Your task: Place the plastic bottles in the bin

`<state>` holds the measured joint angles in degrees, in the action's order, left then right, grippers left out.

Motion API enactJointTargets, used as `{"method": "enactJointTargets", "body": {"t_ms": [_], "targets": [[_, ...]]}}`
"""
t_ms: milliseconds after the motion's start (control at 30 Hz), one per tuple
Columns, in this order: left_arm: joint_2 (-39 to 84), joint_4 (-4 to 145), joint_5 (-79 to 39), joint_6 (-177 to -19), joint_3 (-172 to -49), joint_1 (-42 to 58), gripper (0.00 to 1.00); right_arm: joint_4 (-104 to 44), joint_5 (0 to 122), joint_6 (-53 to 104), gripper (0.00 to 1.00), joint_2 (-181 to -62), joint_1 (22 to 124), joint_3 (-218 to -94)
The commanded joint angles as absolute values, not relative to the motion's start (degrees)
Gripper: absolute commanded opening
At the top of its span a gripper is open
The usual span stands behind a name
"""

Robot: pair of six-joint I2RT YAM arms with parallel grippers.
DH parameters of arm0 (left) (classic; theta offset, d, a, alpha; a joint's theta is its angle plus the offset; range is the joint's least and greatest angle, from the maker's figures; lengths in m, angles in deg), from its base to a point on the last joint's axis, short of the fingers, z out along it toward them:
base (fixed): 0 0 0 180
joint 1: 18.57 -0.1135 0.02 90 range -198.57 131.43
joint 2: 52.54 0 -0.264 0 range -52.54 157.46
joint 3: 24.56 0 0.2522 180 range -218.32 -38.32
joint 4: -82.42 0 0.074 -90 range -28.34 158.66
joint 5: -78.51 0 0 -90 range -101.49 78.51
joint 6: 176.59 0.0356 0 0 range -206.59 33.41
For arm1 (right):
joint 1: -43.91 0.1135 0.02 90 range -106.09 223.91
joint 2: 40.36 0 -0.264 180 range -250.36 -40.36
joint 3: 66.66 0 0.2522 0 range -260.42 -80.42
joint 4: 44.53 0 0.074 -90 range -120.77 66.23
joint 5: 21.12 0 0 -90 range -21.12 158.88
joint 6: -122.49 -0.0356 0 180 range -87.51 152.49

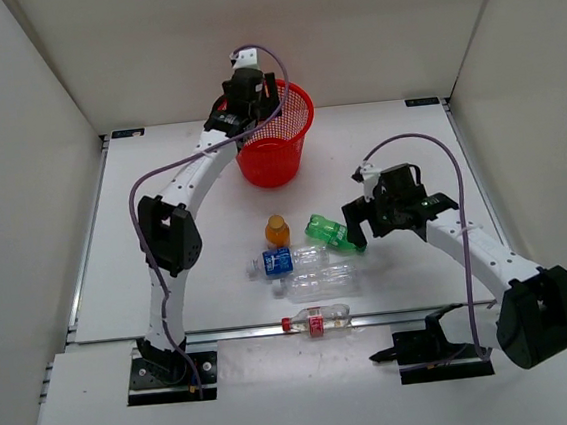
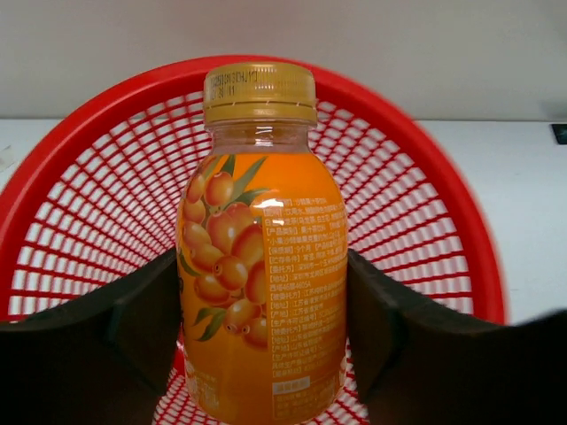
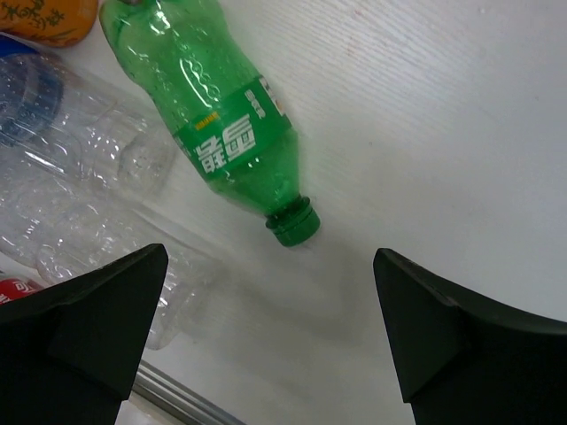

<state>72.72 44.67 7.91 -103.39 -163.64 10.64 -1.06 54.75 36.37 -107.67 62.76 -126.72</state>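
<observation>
- Orange with a gold cap and a fruit-printed label, the held bottle (image 2: pixel 266 204) stands upright between the black jaws of the left gripper (image 2: pixel 262 292), which are opening to let it go.
- Right behind and below it, the left wrist view shows the open mouth of the red mesh bin (image 2: pixel 416 177). In the top view the left gripper sits over the left part of that mouth.
- The bin stands upright at the far middle of the white table (image 1: pixel 407 140).
- The other five plastic bottles (image 1: pixel 304 271) are clustered on the table nearer the arm bases, well apart from the bin.
- The second orange bottle (image 1: pixel 277 231) is the farthest of the cluster. It stands upright.
- The green bottle (image 3: pixel 221 133) lies on its side just to its right, with its green cap pointing toward the right gripper.
- The blue-labelled bottle (image 1: pixel 286 262) lies on its side just nearer than the orange one, and the plain clear bottle (image 1: pixel 315 283) lies close beside it on the near side.
- The red-capped bottle (image 1: pixel 317 320) lies alone along the table's near edge.
- The right gripper (image 3: pixel 270 266) hovers above the table by the green bottle's cap end, its jaws spread wide and holding nothing.
</observation>
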Motion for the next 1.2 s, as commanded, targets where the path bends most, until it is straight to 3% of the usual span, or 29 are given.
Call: {"method": "enactJointTargets", "body": {"t_ms": [0, 33, 200, 300, 467, 667, 767, 900, 1033, 1100, 1167], "targets": [[64.90, 47.30, 5.83, -104.87, -161.20, 9.55, 0.86, -6.07, 53.07, 40.66, 1.00, -110.39, 63.86, -131.03], [64.36, 47.56, 6.18, -104.79, -160.33, 10.16, 0.99, -7.21, 52.63, 41.10, 0.99, -111.36, 64.56, -131.48], [59.02, 40.81, 8.81, -103.29, -161.55, 13.24, 0.99, -10.38, 51.39, 47.25, 0.99, -115.85, 68.86, -133.76], [50.60, 37.11, 6.71, -104.87, -154.10, 12.81, 0.99, -14.68, 51.48, 49.45, 0.99, -118.66, 70.01, -134.03], [27.39, 36.06, 12.42, -106.18, -119.52, 16.84, 0.99, -18.90, 45.86, 49.80, 0.99, -123.58, 68.96, -134.11], [2.61, 30.00, 0.11, -117.69, -88.89, 12.19, 0.99, -20.40, 50.93, 51.56, 0.97, -129.82, 71.24, -134.38], [-3.65, 25.51, -2.08, -120.16, -80.79, 10.80, 0.99, -21.19, 55.34, 51.38, 0.91, -132.29, 72.47, -134.38], [-10.42, 22.52, -3.66, -123.40, -77.26, 9.99, 0.99, -24.34, 55.35, 48.84, 0.68, -132.82, 70.81, -132.54], [-13.42, 22.96, -4.80, -124.30, -76.73, 8.59, 0.98, -26.03, 55.52, 47.70, 0.59, -130.98, 70.28, -130.69], [-13.42, 22.51, -4.63, -123.51, -76.91, 7.88, 0.98, -25.07, 55.96, 48.04, 0.44, -129.04, 69.66, -131.39], [-13.51, 22.51, -4.28, -122.98, -77.17, 7.18, 0.99, -23.05, 57.19, 49.44, 0.35, -125.28, 69.84, -133.15]]}}
